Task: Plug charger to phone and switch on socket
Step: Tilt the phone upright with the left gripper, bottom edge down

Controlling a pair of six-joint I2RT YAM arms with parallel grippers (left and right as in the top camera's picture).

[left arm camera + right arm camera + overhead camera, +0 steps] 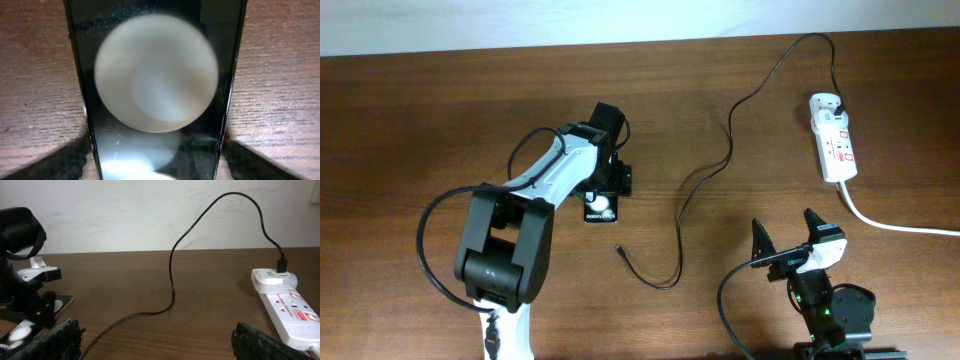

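Observation:
The phone [602, 209] lies flat on the wooden table, its glossy black screen [157, 75] filling the left wrist view with a big pale circle on it. My left gripper [608, 190] [159, 160] is low over it and open, one finger [60, 162] on each side of the phone, with thin strips of wood showing between. The charger cable [685, 210] [172, 280] runs from its plug [281, 265] in the socket [835, 140] [285, 300] to a loose tip [618, 250] near the phone. My right gripper [784, 222] [160, 345] stands open and holds nothing.
The socket's thick white cord [890, 225] runs off to the right edge. A loop of the charger cable [670, 280] lies between the phone and my right arm's base [835, 310]. A pale wall [150, 210] stands behind the table.

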